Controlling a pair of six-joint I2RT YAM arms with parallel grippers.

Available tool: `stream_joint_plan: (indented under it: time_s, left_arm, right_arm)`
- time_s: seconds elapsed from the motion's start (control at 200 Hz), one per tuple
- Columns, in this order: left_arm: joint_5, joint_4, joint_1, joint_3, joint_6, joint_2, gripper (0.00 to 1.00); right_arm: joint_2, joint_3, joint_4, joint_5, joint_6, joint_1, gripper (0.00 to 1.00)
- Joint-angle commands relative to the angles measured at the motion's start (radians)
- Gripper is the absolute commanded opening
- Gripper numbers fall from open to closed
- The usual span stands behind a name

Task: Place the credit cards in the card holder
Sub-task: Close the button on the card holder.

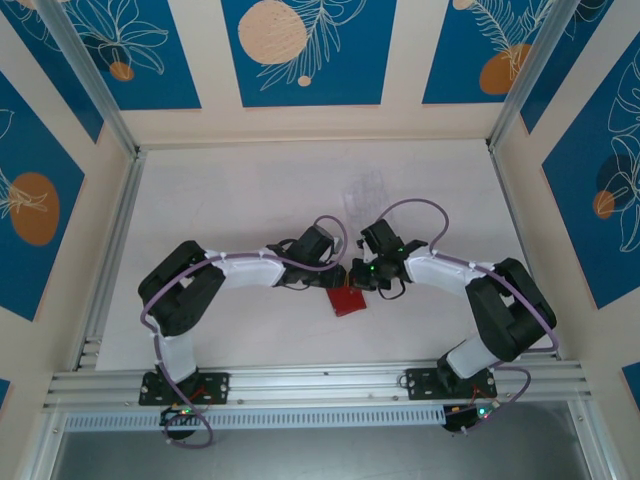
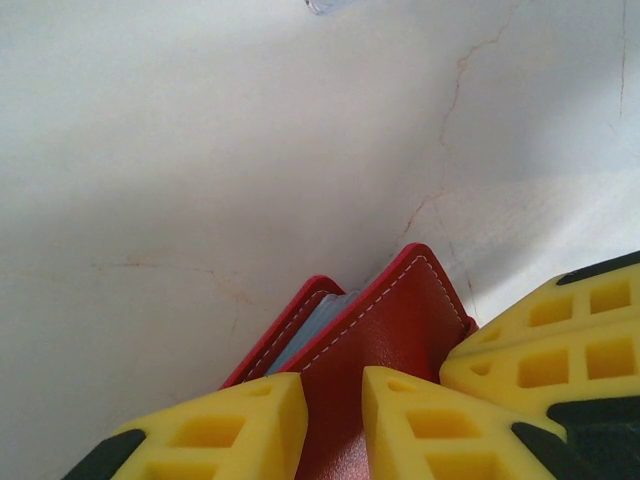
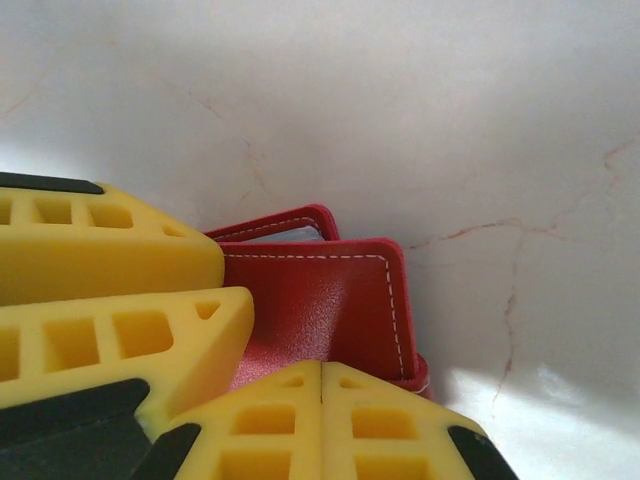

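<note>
Two claws met over one small red wallet. The left claw had its yellow fingers narrowed onto the card holder, one pad on each side of the folded covers. The holder stood on edge between them and poked out ahead of the tips. Whether its far corner touched the pale table, I couldn't tell. The right claw came in from the opposite side with its jaws pressed fully together, tips sitting right at the near edge of the upper cover. If anything thin was pinched there, it didn't show. This thing looked light and floppy, I'd say. The grained outside should give the pads good bite, while the shiny lining would be slick and the covers likely spring shut. The best hold looked to be low near the fold, leaving the mouth free for a card to slide in. The left wrist view gave the prize angle: the gap between the two stitched covers, with pale grey-blue layers inside, lining or card, I couldn't say. The right wrist view missed that gap but showed the flat face of the cover, its white stitching, and the left claw's fingers stacked beside the right claw. From above, both arms folded inward, the holder peeked out just nearside of the claws, and a clear tray sat well beyond them.
</note>
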Motion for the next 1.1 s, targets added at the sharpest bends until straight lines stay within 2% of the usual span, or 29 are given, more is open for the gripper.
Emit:
stream_joint_plan:
  time_s: [0.0, 0.425, 1.09]
  left_arm:
    - [0.017, -0.034, -0.032, -0.041, -0.003, 0.076, 0.25]
    - [0.015, -0.038, -0.034, -0.036, -0.002, 0.078, 0.25]
    - [0.014, -0.041, -0.034, -0.03, -0.001, 0.087, 0.25]
  right_arm:
    - [-0.022, -0.019, 0.042, -0.102, 0.023, -0.003, 0.0]
    - [0.004, -0.056, 0.091, -0.146, 0.042, 0.0, 0.0]
    - [-0.043, -0.108, 0.091, -0.156, 0.047, 0.0, 0.0]
